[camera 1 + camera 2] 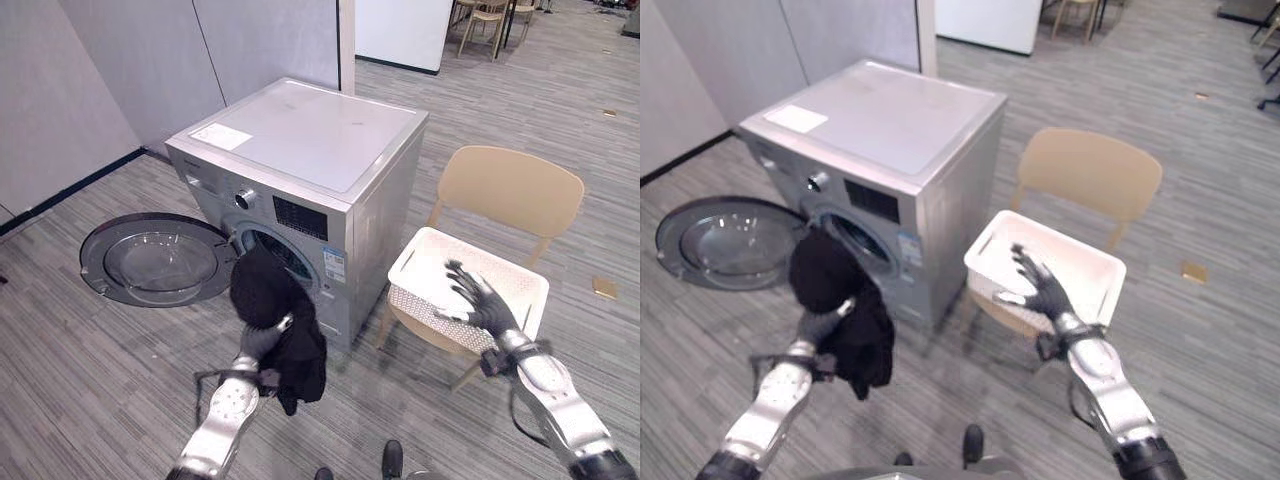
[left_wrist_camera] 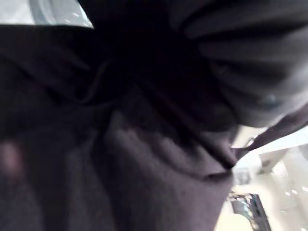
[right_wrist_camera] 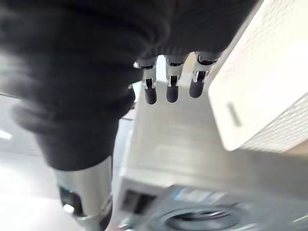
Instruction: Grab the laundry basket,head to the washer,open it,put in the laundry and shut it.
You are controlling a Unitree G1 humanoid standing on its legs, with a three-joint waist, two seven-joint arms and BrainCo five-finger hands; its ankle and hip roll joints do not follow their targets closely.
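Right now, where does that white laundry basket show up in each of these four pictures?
Left eye view: white laundry basket on the tan chair, right of the washer.
Right eye view: the same, right of centre.
Left wrist view: dark cloth covers the lens.
Right wrist view: its white wall past the fingertips.
Shared landmark: the washer.

Two silver-grey arms of smooth rounded shells, each narrowing into a dark ribbed cover over wrist and hand-back. The right hand (image 1: 478, 298) has silver fingers with dark tips — glossy, rounded. The left hand (image 1: 262, 338) shows the same silver and dark.
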